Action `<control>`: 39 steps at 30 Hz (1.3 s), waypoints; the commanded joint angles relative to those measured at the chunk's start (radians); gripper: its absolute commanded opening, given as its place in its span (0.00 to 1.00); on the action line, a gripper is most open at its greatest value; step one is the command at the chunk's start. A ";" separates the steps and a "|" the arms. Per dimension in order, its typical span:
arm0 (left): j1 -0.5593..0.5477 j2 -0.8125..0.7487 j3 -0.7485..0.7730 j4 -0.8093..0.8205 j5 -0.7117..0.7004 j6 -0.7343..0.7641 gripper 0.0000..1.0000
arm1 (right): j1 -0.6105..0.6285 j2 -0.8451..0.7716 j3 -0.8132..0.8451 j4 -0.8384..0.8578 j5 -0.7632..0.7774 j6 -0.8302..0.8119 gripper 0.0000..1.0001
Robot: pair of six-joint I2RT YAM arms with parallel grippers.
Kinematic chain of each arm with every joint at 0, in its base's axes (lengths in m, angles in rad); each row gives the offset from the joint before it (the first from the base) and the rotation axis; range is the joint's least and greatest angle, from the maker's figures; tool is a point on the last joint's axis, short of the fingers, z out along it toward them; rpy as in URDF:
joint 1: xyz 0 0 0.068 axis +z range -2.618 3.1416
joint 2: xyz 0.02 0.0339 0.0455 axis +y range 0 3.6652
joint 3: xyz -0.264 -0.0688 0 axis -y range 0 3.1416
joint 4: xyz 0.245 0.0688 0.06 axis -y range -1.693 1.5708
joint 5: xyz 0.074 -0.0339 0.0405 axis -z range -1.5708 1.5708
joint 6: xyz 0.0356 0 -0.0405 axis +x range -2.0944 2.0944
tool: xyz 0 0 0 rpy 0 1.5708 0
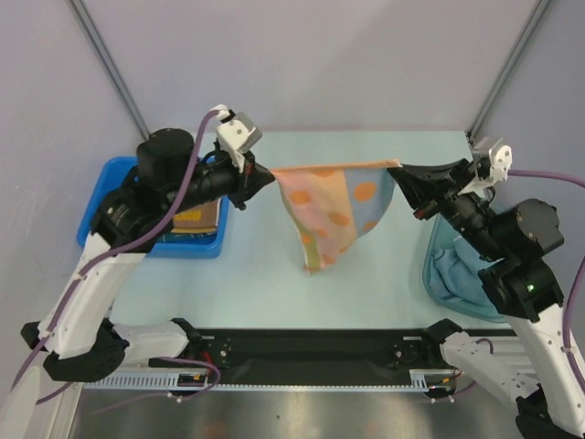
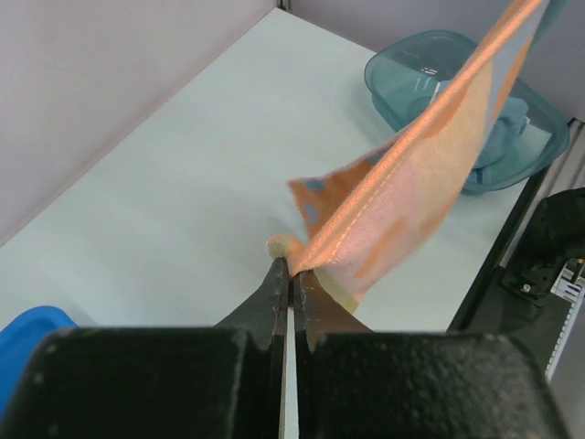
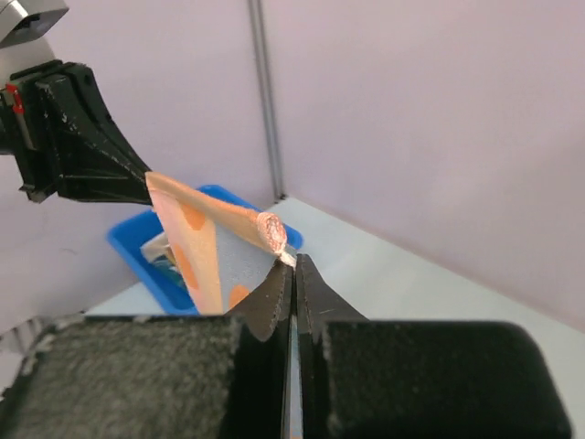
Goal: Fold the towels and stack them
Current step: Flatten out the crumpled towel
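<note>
The pale pink and light blue towel with orange dots hangs in the air above the middle of the desk. Its top edge is stretched nearly level between the two arms, and the rest drapes down to a point below. The side facing the top camera shows a light blue band among the orange and pink patches.

The left pincer is clamped tight on the towel's left top corner. In the left wrist view its tips meet on a small bunched bit of the hem. The right pincer is pinched on the right top corner. In the right wrist view a rolled end of the hem pokes out just above its closed tips.

At the left side of the desk, behind the left arm, is a blue bin with a folded brown towel lying in it. At the right side, beneath the right arm, is a clear teal basin holding a crumpled light blue towel.
</note>
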 commanded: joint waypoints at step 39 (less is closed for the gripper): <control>0.168 0.634 0.293 0.403 -0.425 0.365 0.00 | -0.280 0.776 0.160 0.399 -0.087 -0.030 0.00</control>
